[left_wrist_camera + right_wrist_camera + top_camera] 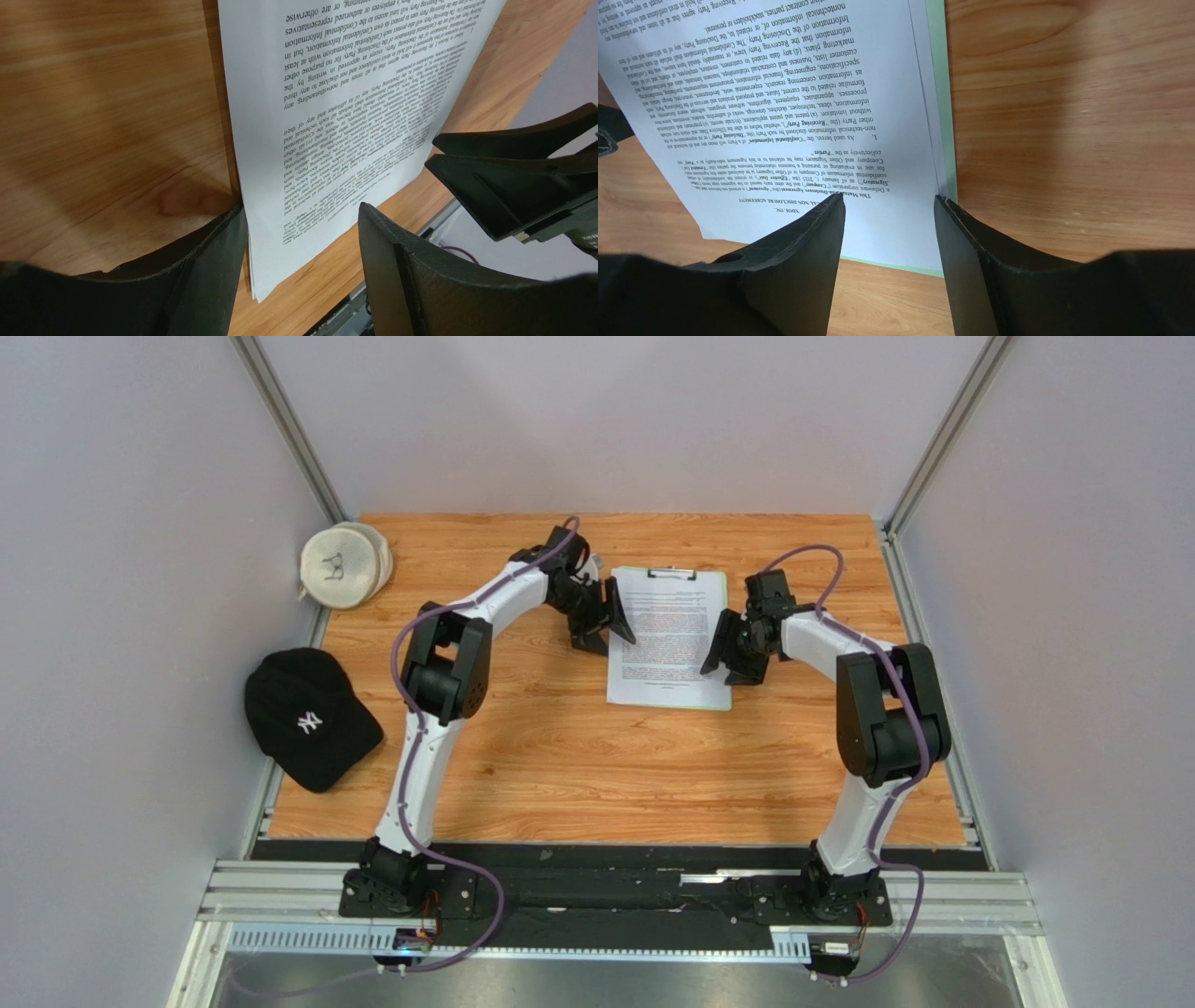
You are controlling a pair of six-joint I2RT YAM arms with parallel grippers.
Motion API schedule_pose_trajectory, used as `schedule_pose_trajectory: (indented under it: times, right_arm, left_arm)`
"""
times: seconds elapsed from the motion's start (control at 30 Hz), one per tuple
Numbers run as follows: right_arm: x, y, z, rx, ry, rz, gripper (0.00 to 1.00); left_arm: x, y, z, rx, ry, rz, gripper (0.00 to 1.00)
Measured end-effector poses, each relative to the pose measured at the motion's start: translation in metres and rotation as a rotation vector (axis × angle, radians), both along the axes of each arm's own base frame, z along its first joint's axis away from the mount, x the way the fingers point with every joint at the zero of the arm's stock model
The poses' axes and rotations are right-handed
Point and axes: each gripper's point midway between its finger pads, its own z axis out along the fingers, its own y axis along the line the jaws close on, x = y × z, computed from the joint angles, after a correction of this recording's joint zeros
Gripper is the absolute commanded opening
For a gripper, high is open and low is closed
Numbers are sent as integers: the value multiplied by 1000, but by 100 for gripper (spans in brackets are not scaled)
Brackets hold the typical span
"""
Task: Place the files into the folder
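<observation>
The files (671, 637) are a stack of white printed sheets lying flat on the pale green folder (942, 105), whose metal clip (673, 574) is at the far end. Only a thin green margin of the folder shows beside the sheets. My left gripper (612, 623) is open at the sheets' left edge. In the left wrist view (302, 208) a corner of the files (316, 140) lies between its fingers. My right gripper (723, 651) is open at the right edge. In the right wrist view (889, 197) it stands over the files (808, 105) near a folder corner.
A black cap (309, 717) lies at the left edge of the wooden table (603, 770). A round white object (344, 563) sits at the far left corner. Grey walls close in three sides. A metal rail (617, 896) runs along the near edge.
</observation>
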Motion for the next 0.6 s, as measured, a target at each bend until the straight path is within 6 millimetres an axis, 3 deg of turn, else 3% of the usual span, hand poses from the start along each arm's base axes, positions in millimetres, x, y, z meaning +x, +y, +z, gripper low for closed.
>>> schedule_pose_trajectory:
  times: [0.2, 0.37, 0.43, 0.6]
  right_arm:
    - [28, -35, 6, -58, -39, -106, 57]
    - [40, -72, 12, -121, -61, -181, 60]
    - [49, -90, 21, -166, -84, -207, 60]
    - [59, -108, 52, -194, -150, -231, 63]
  left_arm:
    - [14, -49, 3, -110, -7, -3, 68]
    - [35, -92, 6, -233, -27, 28, 68]
    - [43, -108, 8, -284, -34, 36, 70]
    - [66, -139, 15, -381, -99, 57, 80]
